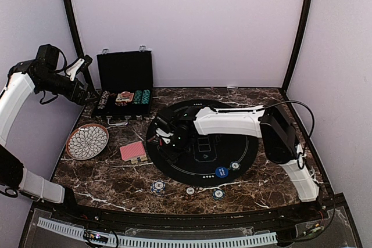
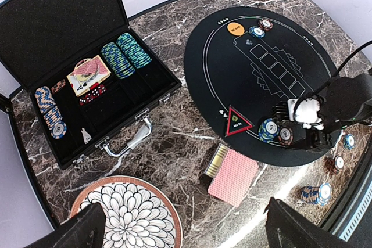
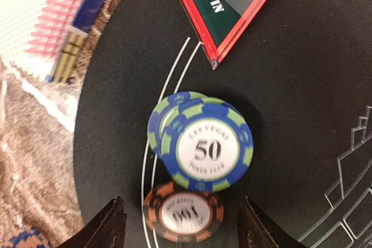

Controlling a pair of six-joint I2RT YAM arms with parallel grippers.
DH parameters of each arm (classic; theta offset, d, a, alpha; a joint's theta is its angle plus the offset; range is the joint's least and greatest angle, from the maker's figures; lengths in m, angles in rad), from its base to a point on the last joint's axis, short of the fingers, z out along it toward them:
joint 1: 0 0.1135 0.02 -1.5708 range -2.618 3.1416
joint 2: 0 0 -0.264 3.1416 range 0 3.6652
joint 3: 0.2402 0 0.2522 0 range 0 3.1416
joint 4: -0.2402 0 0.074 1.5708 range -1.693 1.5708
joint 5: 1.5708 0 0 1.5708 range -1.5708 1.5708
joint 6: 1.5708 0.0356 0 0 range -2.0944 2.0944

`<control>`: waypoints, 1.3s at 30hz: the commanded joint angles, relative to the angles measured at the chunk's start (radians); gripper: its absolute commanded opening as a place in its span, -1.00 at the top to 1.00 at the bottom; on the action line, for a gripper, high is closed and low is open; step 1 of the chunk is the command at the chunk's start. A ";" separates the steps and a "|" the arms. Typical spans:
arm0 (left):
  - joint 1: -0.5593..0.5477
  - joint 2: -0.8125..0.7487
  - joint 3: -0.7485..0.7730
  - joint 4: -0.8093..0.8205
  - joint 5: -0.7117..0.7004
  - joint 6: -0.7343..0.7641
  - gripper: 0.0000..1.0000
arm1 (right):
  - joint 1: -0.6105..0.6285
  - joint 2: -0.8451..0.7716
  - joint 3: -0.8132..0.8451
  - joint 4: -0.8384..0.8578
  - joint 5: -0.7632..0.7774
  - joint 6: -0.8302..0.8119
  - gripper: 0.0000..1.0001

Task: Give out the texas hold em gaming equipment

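Observation:
In the right wrist view a short stack of blue-and-green poker chips (image 3: 206, 149) marked 50 lies on the black round mat (image 3: 302, 103), leaning slightly. An orange chip (image 3: 183, 212) lies flat just in front of the stack. My right gripper (image 3: 186, 232) is open, its fingers either side of the orange chip with a gap on both sides. Ahead lies a red-edged ALL IN triangle (image 3: 226, 4). Red-backed cards (image 2: 233, 175) rest on the marble by the mat's left edge. My left gripper (image 2: 192, 237) hangs high and open, holding nothing, over the plate and cards.
A black case (image 1: 125, 82) stands open at the back left with chip rows and cards inside. The petal-pattern plate (image 1: 87, 141) sits left of the cards. An orange button (image 2: 235, 28) and two chips lie at the mat's far edge. Several chips (image 1: 158, 186) and a blue button (image 1: 221, 172) lie near the front.

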 commanded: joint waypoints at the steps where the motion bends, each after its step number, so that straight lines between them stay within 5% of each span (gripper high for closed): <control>1: -0.005 -0.025 0.019 -0.010 0.004 0.013 -0.98 | -0.002 -0.143 -0.042 0.006 0.013 0.011 -0.33; 18: -0.004 -0.039 0.022 -0.020 0.003 0.011 -0.98 | 0.188 -0.508 -0.452 -0.057 0.017 0.140 -0.68; 39: -0.005 -0.041 0.015 -0.017 0.021 0.010 -0.98 | 0.238 -0.402 -0.550 0.029 -0.019 0.128 -0.90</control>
